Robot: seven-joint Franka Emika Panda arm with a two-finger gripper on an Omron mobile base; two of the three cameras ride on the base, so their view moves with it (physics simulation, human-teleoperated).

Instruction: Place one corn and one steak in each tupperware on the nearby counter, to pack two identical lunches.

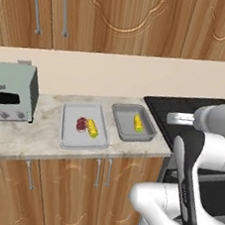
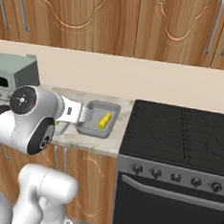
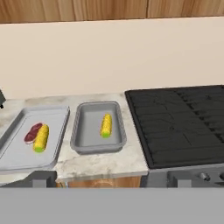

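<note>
**Tupperware: one lunch packed, the darker tray lacking its steak**

Tupperware is sitting ahead of and below the gripper (image 3: pixel 105 186), whose jaws are standing as wide as they go and holding nothing. Nearest ahead, the counter (image 3: pixel 105 164) is showing its front edge. Just beyond it the darker tray (image 3: pixel 87 146) is lying almost straight in front, carrying a single corn cob (image 3: pixel 106 125). To the left, just beside it, the paler tray (image 3: pixel 13 159) is holding a second cob (image 3: pixel 41 138) with a steak (image 3: pixel 33 132) touching it.

The likely slip from here is reaching into the paler tray and pulling out its steak, undoing a finished lunch; I cannot spot the other steak. The raised rims could also be catching a fingertip on a low approach.

To the right, the black stovetop (image 3: pixel 179 122) is lying flat and offering room to swing. Farthest off, the backsplash wall (image 3: pixel 109 57) is closing the reach.
</note>
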